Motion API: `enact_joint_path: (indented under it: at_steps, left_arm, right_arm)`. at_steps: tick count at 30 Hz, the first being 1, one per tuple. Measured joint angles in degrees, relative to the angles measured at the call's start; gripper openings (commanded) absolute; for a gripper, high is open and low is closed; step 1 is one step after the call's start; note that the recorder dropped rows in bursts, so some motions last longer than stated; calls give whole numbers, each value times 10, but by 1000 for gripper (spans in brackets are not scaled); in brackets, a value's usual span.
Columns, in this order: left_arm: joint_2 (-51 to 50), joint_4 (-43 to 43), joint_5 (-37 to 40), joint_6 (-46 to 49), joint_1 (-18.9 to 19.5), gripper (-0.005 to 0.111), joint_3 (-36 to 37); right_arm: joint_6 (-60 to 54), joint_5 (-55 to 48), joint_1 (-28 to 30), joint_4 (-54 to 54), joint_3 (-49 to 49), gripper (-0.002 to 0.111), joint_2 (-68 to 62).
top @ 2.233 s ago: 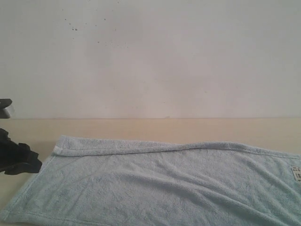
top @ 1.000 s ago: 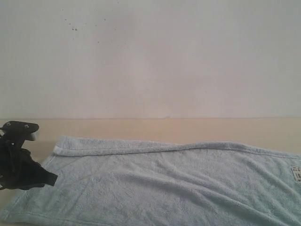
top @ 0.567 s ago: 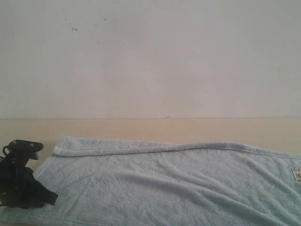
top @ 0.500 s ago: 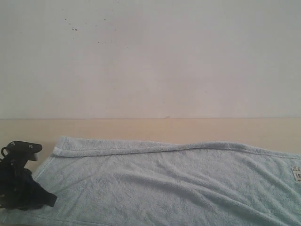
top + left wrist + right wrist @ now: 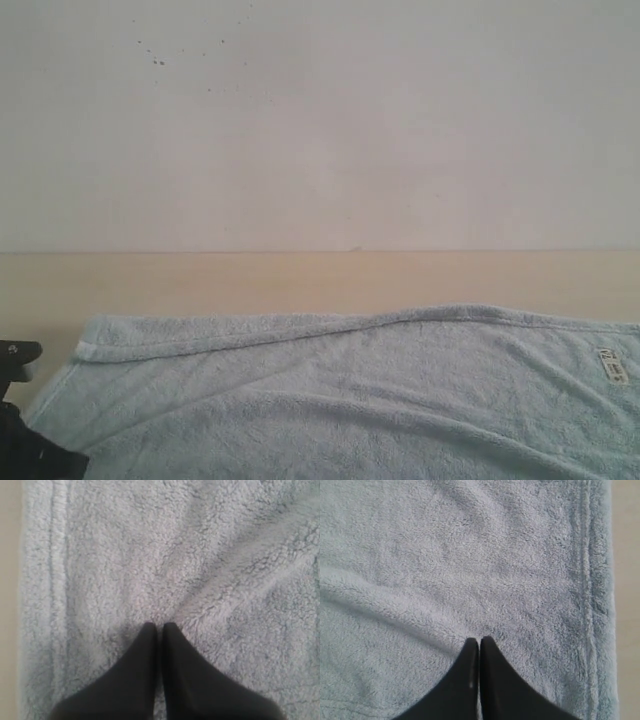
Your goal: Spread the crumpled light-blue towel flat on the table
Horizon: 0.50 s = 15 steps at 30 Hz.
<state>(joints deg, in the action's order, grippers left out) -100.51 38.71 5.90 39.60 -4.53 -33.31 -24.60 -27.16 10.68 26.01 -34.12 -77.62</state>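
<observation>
The light-blue towel [image 5: 350, 400] lies spread over the near part of the beige table [image 5: 300, 275], with soft creases and its white tag [image 5: 612, 365] at the right. My left gripper [image 5: 159, 626] is shut, its tips pinching the towel [image 5: 200, 555] where wrinkles fan out, near the hemmed side edge [image 5: 55, 580]. The left arm's black body [image 5: 25, 455] shows at the towel's near-left corner. My right gripper [image 5: 479, 640] is shut and empty above the towel [image 5: 445, 555], a crease running beneath its tips, close to the other hem [image 5: 590, 580]. The exterior view does not show it.
A white wall [image 5: 320, 120] with small dark specks rises behind the table's far edge. Bare table strips show beside the towel's hems [image 5: 7, 580] [image 5: 627, 580] and beyond its far edge.
The towel has slid toward the camera and a little left; its far-left corner and tag shifted with it. The left arm dropped lower and further left in the exterior view.
</observation>
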Motion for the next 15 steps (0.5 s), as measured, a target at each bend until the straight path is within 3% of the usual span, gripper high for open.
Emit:
enact_joint_path:
  at_steps: [9, 15]
  left_arm:
    - [67, -2, 16, -31, 0, 4, 82]
    - [86, -1, 34, -35, 0, 4, 97]
  right_arm:
    - [-1, -8, 0, 1, 0, 0, 0]
    - [-3, -12, 0, 10, 0, 0, 0]
